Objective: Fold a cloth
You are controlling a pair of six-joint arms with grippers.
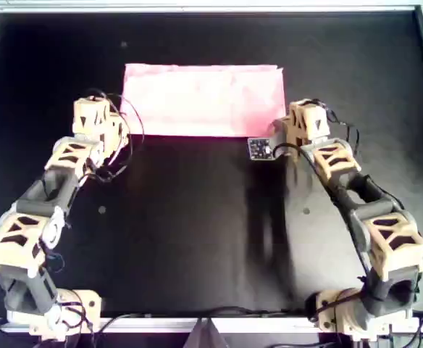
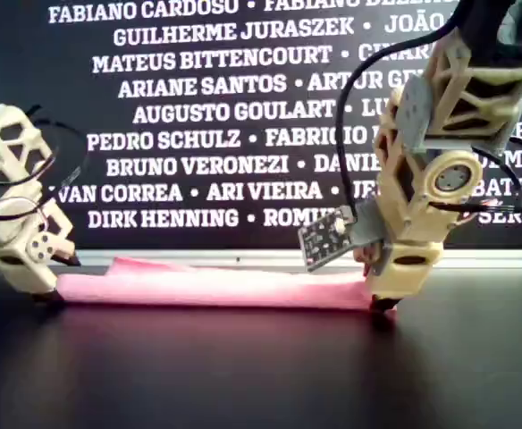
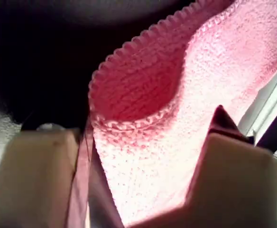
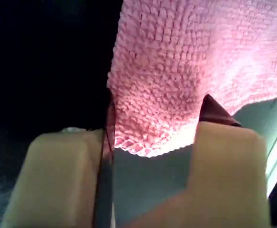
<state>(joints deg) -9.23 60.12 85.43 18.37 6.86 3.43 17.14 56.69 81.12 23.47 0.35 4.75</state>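
Note:
The pink cloth (image 1: 204, 101) lies folded as a wide flat rectangle at the far middle of the black table. It also shows in the exterior view (image 2: 216, 286). My first gripper (image 1: 122, 125) is at its near-left corner in the overhead view and low on the table in the exterior view (image 2: 51, 295). In the first wrist view it (image 3: 152, 130) stands open, with the two-layer cloth (image 3: 176, 95) between the jaws. My second gripper (image 1: 285, 132) (image 2: 377, 299) is at the near-right corner. It (image 4: 160, 111) is open around the cloth's corner (image 4: 190, 61).
A small circuit board (image 1: 259, 148) sticks out beside my second gripper, on its left in the overhead view. A metal rail (image 1: 197, 7) frames the table. A banner of names (image 2: 243, 116) stands behind the far edge. The black table (image 1: 197, 232) spreads between the two arms.

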